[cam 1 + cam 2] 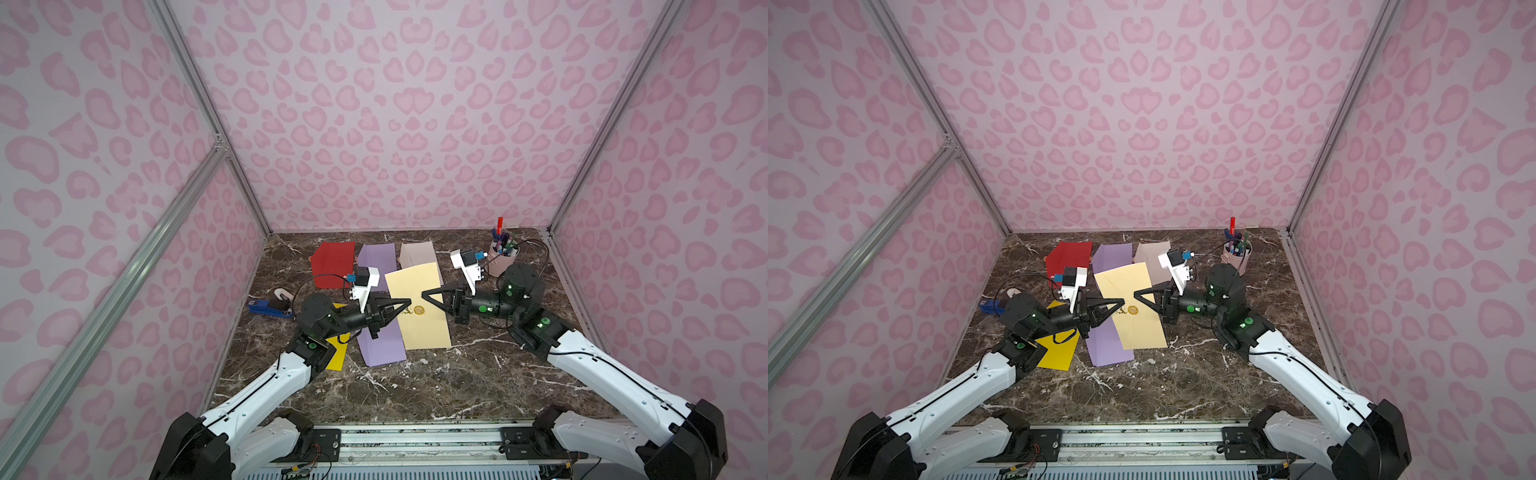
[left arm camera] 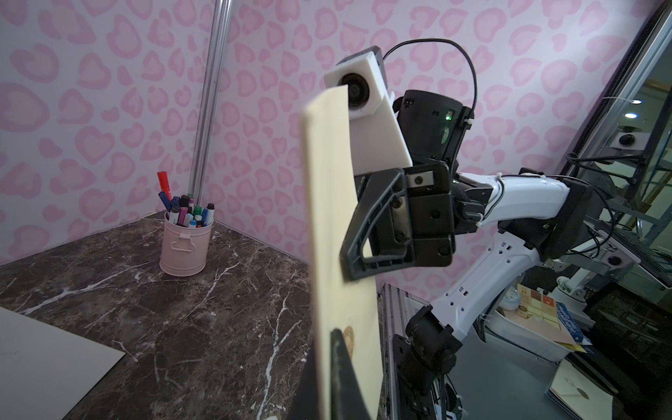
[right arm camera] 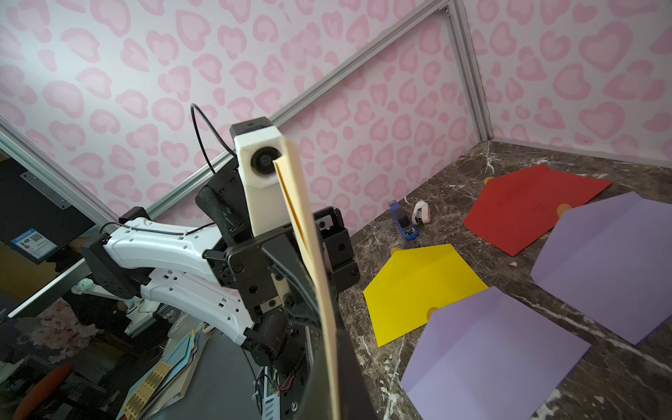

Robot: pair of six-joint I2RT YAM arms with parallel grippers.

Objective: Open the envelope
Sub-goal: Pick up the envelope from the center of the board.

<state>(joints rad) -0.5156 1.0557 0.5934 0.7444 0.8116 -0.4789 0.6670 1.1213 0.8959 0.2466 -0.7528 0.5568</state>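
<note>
Envelope (image 1: 417,286), cream: held aloft over the table (image 1: 415,386) between both arms, long axis upright, gold seal (image 1: 418,309) facing the robot. Holds: left gripper (image 1: 408,306) clamped on its left edge beside the seal; right gripper (image 1: 424,294) clamped on the opposite edge. Nearer the seal: left.

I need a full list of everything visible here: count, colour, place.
cream envelope: 1, cream, gold seal, held between both grippers
purple envelopes: 2, purple, lying flat, far and near
red envelope: 1, red, far left
yellow envelope: 1, yellow, left side, near
beige envelope: 1, beige, far, behind the cream one
tin: 1, pink, far right corner, holds markers
stapler: 1, blue, left side
small white object: 1, white, beside stapler
table: 1, dark marble
left gripper: 1, black, shut on cream envelope
right gripper: 1, black, shut on cream envelope
</note>
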